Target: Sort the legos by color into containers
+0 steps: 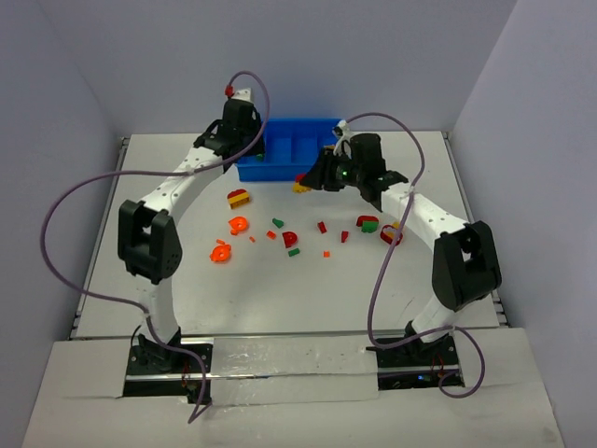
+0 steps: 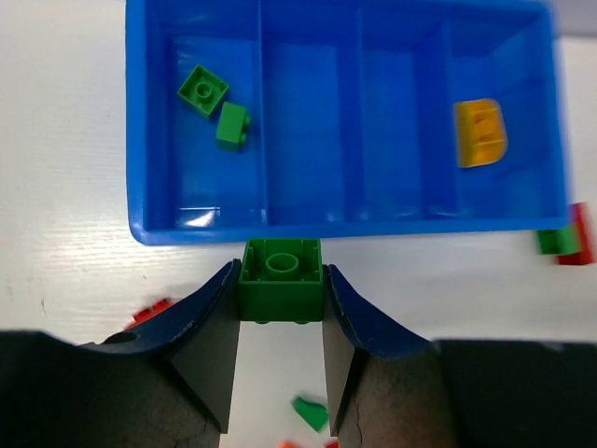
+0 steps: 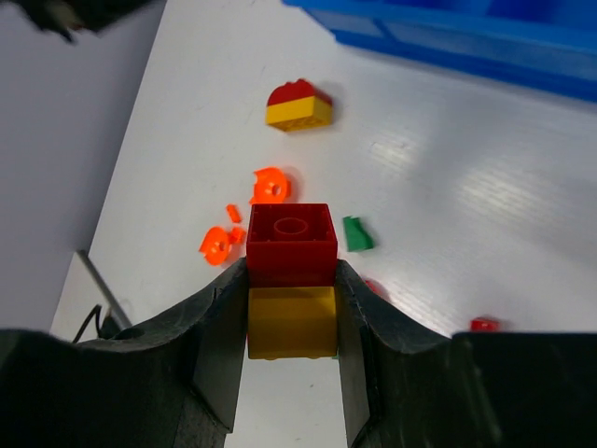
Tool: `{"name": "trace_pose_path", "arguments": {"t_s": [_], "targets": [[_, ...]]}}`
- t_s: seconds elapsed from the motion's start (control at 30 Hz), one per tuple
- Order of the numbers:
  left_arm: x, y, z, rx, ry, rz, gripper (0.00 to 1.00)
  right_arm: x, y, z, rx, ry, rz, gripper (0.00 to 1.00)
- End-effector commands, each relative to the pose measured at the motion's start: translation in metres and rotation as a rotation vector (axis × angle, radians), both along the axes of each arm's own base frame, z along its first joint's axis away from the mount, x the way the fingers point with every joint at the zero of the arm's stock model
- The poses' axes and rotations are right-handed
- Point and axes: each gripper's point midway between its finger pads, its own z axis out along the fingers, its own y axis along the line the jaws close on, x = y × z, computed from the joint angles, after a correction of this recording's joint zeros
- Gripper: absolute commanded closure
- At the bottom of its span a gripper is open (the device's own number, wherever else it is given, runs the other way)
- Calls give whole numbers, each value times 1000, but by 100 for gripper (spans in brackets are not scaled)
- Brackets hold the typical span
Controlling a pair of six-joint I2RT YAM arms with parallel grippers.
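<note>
The white tabletop (image 1: 280,299) took up most of the scene, with both arms reaching across it towards the far side. The left arm (image 1: 177,187) stretched to the left end of the blue tray (image 1: 280,173). The right arm (image 1: 429,219) bent in towards the tray's near right corner.

The tray lay at the back of the tabletop, its four compartments side by side. In the left wrist view the leftmost compartment held two green pieces, a flat square plate (image 2: 202,90) and a small brick (image 2: 231,125). The rightmost compartment held one yellow curved piece (image 2: 480,133).

The left jaws were clenched on a green square brick (image 2: 281,280), one finger against each side, hollow underside facing the camera. The brick sat at the fingertips, just outside the tray's near wall, about level with the divider between the first two compartments.

The right jaws were grasping a two-brick stack. The yellow brick (image 3: 292,322) sat squarely between the fingers, and the red brick (image 3: 292,245) joined to it stuck out past the tips, above the tabletop.

Loose legos lay scattered on the tabletop in front of the tray: a red-topped yellow domed piece (image 3: 298,105), two orange round pieces (image 3: 270,185) (image 3: 216,245), a red-and-green piece (image 1: 367,222) and a small green wedge (image 3: 356,233).
</note>
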Motion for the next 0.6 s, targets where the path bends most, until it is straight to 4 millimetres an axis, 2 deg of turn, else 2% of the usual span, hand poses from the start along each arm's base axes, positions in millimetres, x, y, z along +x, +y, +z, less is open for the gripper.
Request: {"name": "trace_pose_path", "arguments": {"t_s": [0.0,0.1,0.2,0.3,0.43,0.57], "targets": [[23,12,-30,131,20,-84,100,-1,-19,32,-7,-115,-10,100],[40,16,-43,121,14,-106,100,-3,-27,32,-20,-124,-11,100],[54,17,-39,121,-11,-116,100,-5,-32,31,-32,-135,-8,100],[68,17,-52,133,-2,-134,99,-7,-36,31,-37,-141,-6,100],[79,15,-55,132,-11,-153,98,-7,-40,31,-40,-145,-8,100],[81,10,-62,115,-7,-177,98,-8,-41,29,-44,-144,-8,100]]}}
